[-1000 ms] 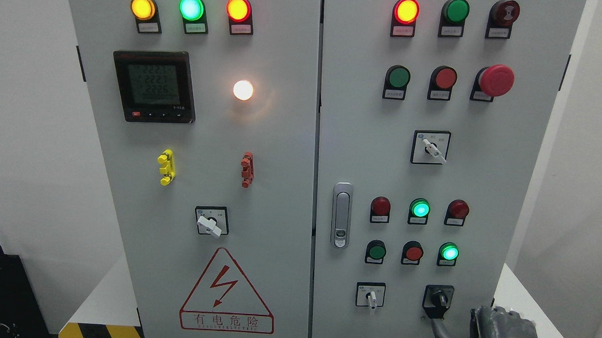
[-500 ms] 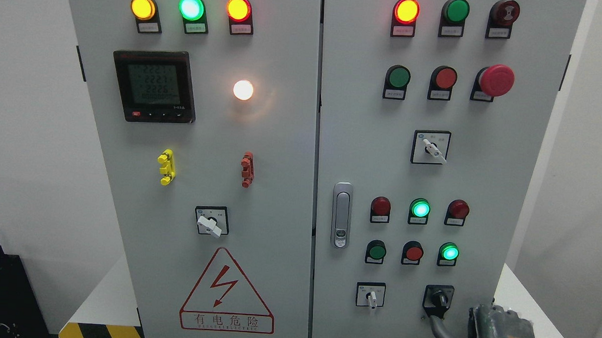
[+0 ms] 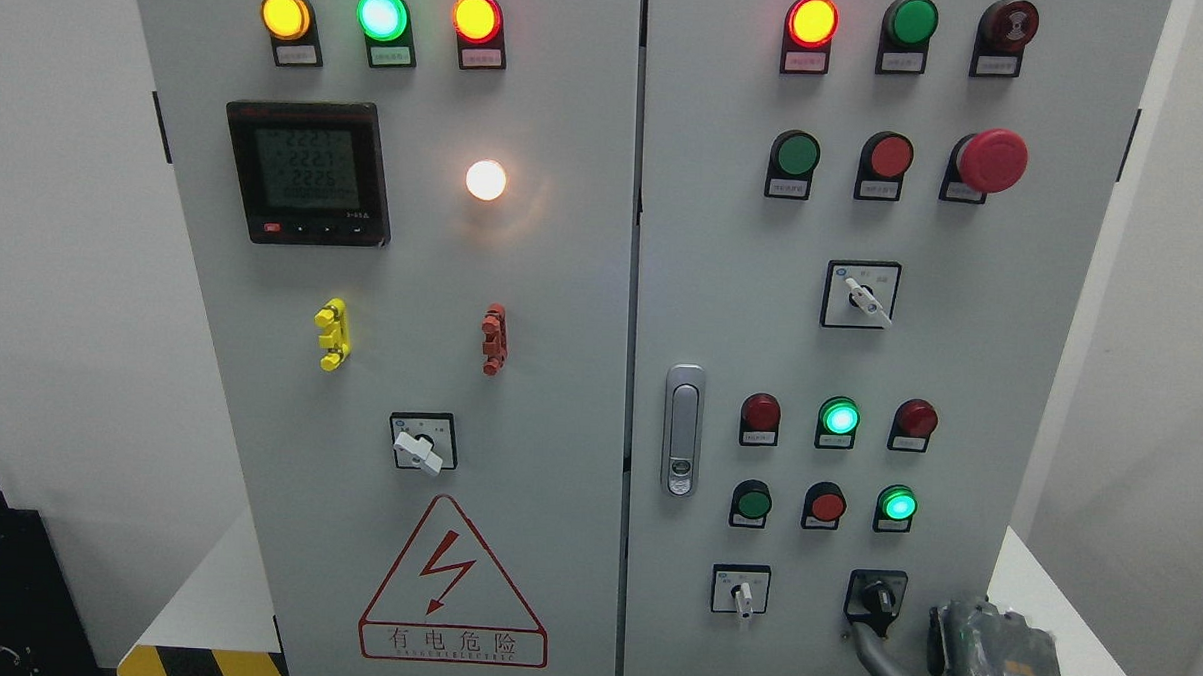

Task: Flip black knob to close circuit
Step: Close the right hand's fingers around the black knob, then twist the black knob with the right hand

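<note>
Robot's right hand (image 3: 986, 657) sits largely cut off at the frame's lower right corner, one grey finger (image 3: 875, 660) reaching up to just below the black knob (image 3: 877, 597); whether the hand grips anything cannot be told. The knob is mounted low on the right door of the grey cabinet (image 3: 584, 277). Small labels beneath the lamps are too blurred to read. The red warning triangle (image 3: 453, 585) reads "有电危险". The meter (image 3: 308, 173) shows faint digits.
</note>
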